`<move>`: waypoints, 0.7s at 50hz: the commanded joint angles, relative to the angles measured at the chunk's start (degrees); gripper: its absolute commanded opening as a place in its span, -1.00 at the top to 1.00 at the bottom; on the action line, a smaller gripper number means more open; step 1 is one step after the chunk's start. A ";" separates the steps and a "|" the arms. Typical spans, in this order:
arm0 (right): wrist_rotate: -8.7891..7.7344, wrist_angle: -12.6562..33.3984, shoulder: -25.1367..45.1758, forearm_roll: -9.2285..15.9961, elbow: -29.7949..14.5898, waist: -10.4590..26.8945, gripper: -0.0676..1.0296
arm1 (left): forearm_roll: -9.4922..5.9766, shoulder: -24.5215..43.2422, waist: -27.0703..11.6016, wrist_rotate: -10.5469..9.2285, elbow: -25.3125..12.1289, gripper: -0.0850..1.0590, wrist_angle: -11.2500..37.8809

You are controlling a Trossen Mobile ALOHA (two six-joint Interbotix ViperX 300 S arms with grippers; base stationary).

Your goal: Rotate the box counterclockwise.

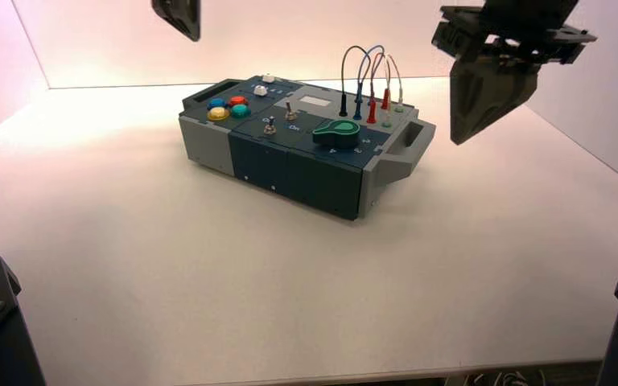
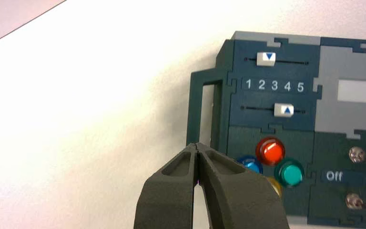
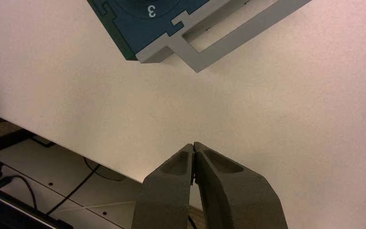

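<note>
The left tool (image 2: 198, 146) is made of two dark, smooth, pointed fingers, and they are pressed tight together with nothing between them. It hangs in the air over the left end of the box (image 1: 302, 145), near the dark-teal handle (image 2: 205, 105) and the round shiny buttons: red (image 2: 270, 150), green (image 2: 290, 173) and blue (image 2: 250, 164). Close by, two white sliders (image 2: 267, 58) sit on thin tracks, with the numbers 1 to 5 between them.

The right tool (image 3: 193, 145) looks the same and is also clenched shut on nothing. It floats a little above the white worktop (image 1: 209, 265), off the right end of the box, near the grey handle (image 3: 228, 38).

The box is long and blocky, dark teal and grey. It sits flat on the worktop, toward the far side, turned a little. On top are a fat green knob (image 1: 336, 131), small metal toggle switches (image 1: 289, 112), and thin looping wires (image 1: 366, 72) plugged in near its right end.
</note>
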 commanded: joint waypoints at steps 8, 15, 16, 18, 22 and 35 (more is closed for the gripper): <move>-0.09 -0.35 3.52 0.97 -2.64 2.55 0.91 | 0.00 4.13 -0.97 0.97 -6.86 0.90 -1.41; -0.09 -1.32 5.45 1.32 -3.16 3.16 0.92 | 0.00 7.47 -0.97 1.14 -10.02 0.90 -1.49; -0.09 -1.49 5.89 1.41 -3.25 3.25 0.92 | 0.00 7.65 -0.97 1.14 -10.28 0.90 -1.58; -0.09 -1.76 6.33 1.49 -3.34 3.25 0.92 | 0.00 8.35 -0.97 1.23 -10.99 0.90 -1.58; -0.09 -2.37 7.56 1.93 -3.52 3.25 0.91 | 0.00 10.72 -0.97 1.49 -13.27 0.90 -1.67; -0.26 -4.04 10.81 2.29 -3.69 3.69 0.92 | -0.09 15.64 -1.49 1.67 -18.37 0.90 -0.97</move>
